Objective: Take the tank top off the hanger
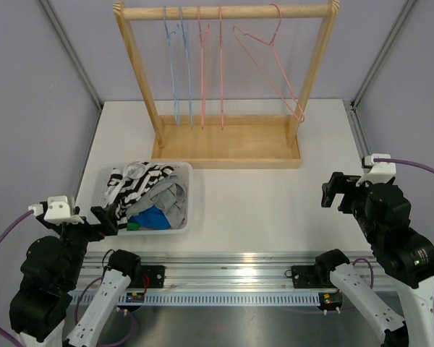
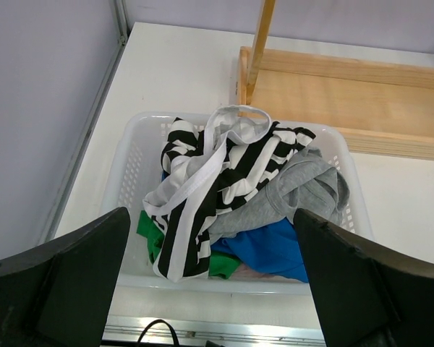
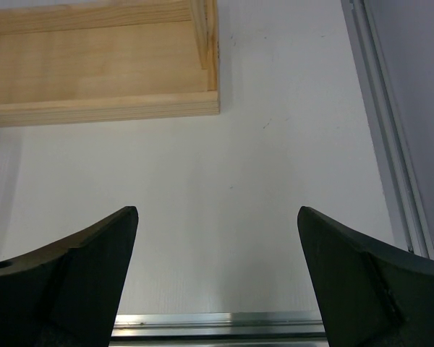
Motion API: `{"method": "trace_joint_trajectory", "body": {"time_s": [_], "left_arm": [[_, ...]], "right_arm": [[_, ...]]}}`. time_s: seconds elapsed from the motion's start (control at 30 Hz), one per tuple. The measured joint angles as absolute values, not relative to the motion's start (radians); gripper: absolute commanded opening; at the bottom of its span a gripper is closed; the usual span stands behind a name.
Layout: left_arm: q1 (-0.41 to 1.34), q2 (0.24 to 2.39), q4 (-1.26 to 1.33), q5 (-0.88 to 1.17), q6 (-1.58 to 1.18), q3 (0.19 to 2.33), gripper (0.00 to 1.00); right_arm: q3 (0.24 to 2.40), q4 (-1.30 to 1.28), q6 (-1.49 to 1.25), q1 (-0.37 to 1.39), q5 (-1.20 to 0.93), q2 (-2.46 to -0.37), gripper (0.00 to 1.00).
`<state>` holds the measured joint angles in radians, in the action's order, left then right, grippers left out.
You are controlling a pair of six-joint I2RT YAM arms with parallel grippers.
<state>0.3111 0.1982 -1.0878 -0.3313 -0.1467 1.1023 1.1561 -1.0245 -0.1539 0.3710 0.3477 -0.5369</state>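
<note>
- The black-and-white striped tank top [image 1: 148,181] with white straps lies crumpled on top of the pile in a white perforated plastic basket [image 1: 189,189]. The basket sits on the white surface [image 1: 260,202] at the near left.
- Beside and under it in the same basket are a grey garment [image 1: 171,195], a blue garment [image 1: 149,216] and a bit of green cloth [image 1: 134,225].
- A light wooden rack [image 1: 228,144] stands at the far side of the surface, well apart from the basket's clothes, its base near the basket's far rim.
- From its top rail hang two pale blue wire hangers [image 1: 176,72], two pink wire hangers [image 1: 202,72] and one more pink wire hanger [image 1: 267,74] tilted to the right.
- The left hand [image 1: 105,219] hovers above the basket's near edge with its black fingers spread wide, holding nothing.
- The right hand [image 1: 336,194] hovers over bare surface at the right, near the rack's base corner, fingers likewise wide apart and holding nothing.
</note>
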Motion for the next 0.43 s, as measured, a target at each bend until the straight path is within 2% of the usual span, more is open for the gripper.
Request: {"method": "trace_joint_trajectory", "body": {"time_s": [0.43], "left_arm": [[0.311, 0.198, -1.051, -0.333, -0.146, 1.071, 0.99]], "right_arm": [[1.156, -1.015, -0.153, 0.371, 0.345, -0.539, 1.0]]}}
